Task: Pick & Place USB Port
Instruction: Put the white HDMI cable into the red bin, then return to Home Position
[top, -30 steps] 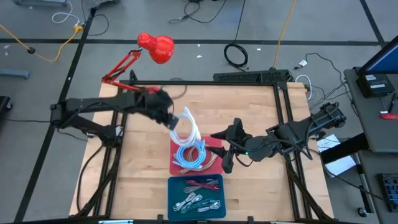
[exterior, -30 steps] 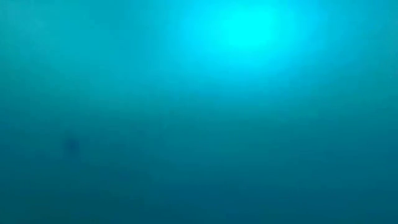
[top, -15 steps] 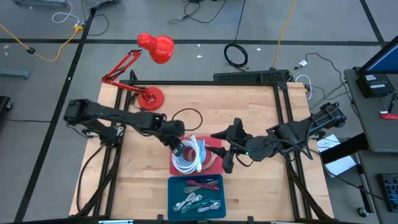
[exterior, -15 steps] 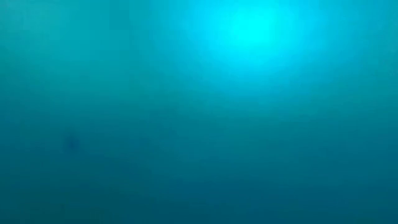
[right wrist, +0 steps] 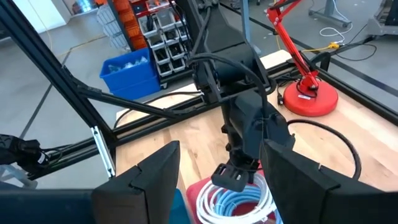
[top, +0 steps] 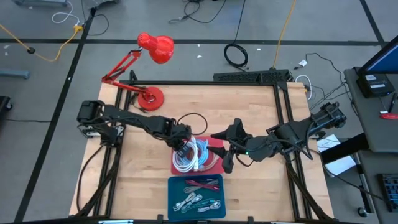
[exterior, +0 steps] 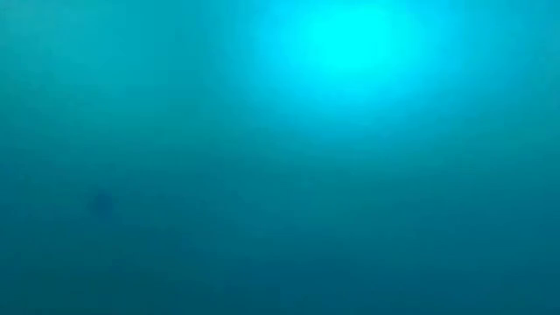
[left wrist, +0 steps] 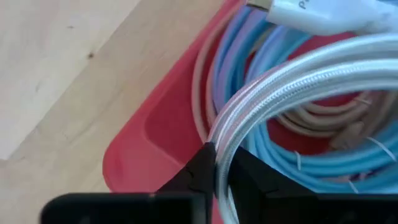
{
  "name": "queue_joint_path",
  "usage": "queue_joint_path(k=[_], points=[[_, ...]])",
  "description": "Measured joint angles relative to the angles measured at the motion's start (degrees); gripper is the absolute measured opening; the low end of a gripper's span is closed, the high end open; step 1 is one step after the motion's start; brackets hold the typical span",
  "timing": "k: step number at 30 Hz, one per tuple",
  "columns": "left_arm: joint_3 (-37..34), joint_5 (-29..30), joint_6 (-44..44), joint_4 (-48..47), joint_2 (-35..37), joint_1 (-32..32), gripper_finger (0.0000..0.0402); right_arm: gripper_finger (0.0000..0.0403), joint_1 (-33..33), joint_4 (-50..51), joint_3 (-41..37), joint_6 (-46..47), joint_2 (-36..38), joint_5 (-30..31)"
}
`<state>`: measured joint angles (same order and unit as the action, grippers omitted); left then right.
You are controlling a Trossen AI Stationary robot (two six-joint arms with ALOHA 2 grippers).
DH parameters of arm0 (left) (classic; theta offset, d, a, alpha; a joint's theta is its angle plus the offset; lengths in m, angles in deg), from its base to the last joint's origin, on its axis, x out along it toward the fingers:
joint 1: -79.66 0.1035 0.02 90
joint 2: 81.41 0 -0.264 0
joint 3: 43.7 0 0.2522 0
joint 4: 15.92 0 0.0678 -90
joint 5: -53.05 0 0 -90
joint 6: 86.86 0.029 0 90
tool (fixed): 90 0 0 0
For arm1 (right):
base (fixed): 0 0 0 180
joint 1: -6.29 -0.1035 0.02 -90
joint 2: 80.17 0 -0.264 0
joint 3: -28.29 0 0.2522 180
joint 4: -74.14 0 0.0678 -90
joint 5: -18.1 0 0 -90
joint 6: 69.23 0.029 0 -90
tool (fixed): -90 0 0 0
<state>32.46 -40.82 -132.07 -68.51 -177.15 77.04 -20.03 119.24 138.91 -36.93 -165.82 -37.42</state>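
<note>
Opening the fingers looked wisest, since the left gripper [left wrist: 214, 180] had its fingers clamped on a white cable [left wrist: 292, 81] just lowered onto the blue and beige coils in the red tray [top: 214, 144]. The right gripper [right wrist: 214, 186] waited beside that tray, fingers apart. Nearer the table's front edge, the blue tray [top: 172, 198] held several cables already.

The low view shows only a blue blur. In the left wrist view, the red tray [left wrist: 155, 134] and white braided cable [left wrist: 298, 81] run past the edges, one cable end visible at the top.
</note>
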Motion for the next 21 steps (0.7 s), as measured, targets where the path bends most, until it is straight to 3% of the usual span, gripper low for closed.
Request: queue_joint_path(k=[6,15,19,21], points=[[-0.11,0.37,0.07,-1.80,3.16,0.20,0.0077,0.0215,-0.02,0.15,0.00,0.04,0.00,-0.02],[-0.10,0.04,-1.94,-0.28,11.51,0.18,0.0086,0.0215,-0.02,0.18,0.00,0.08,0.00,-0.03],[-0.16,1.23,-2.08,5.50,18.21,0.09,0.0087,0.0215,0.00,0.32,0.00,-0.04,0.00,-0.02],[-0.06,1.45,-1.79,13.15,21.78,-0.04,0.0087,0.0215,0.00,0.38,0.00,-0.07,0.00,-0.02]])
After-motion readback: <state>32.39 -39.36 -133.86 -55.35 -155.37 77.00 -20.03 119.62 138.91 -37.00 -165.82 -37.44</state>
